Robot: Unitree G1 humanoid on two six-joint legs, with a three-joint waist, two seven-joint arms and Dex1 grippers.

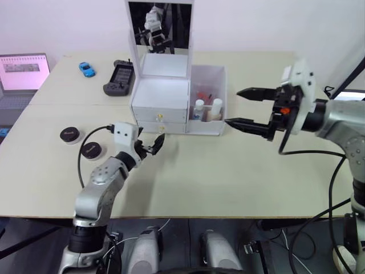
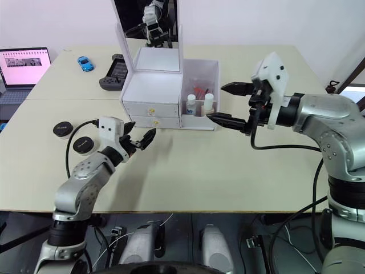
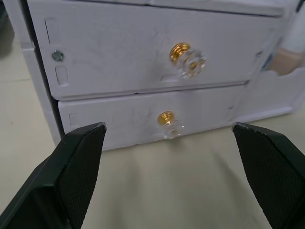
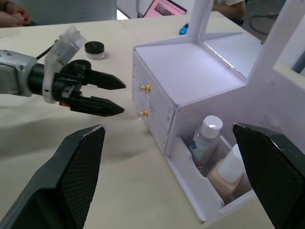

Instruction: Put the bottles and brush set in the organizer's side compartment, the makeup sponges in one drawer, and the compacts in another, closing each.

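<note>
Bottles are already stood in the organizer's (image 1: pixel 162 94) side compartment (image 1: pixel 219 77): the clear bottle (image 4: pixel 206 134) with the white cap and the beige bottle (image 4: pixel 228 172) with the white top, two in all, upright and just beside each other behind the low front wall. Something reddish is seen in the rear part of the bin, probably the brush set (image 1: pixel 203 94), though it cannot be told for certain.

Both gold-knobbed drawers are shut, the upper drawer (image 3: pixel 143 57) stacked on the lower drawer (image 3: pixel 143 124), two counted. No pink makeup sponges are to be made out on the worktop (image 1: pixel 228 171), so it is judged that they have been stowed inside one drawer.

Two black-lidded compacts (image 1: pixel 69 135) (image 1: pixel 91 150) lie on the worktop to the left of the organizer, near each other and well apart from the drawers; they are judged to be the part of the task left.

The left tool (image 1: pixel 155 142) is held spread open and empty, low over the worktop, aimed at the drawer fronts, with the lower knob (image 3: pixel 170 123) lined up between its fingers, a pose suited to pulling that drawer open. The right tool (image 1: pixel 249 107) is also wide open and empty, held beside the side compartment, clear of the bottles.

A toy car (image 1: pixel 86 69), a handheld controller (image 1: pixel 120 78) and a laptop (image 1: pixel 23 77) rest farther back, one of each.
</note>
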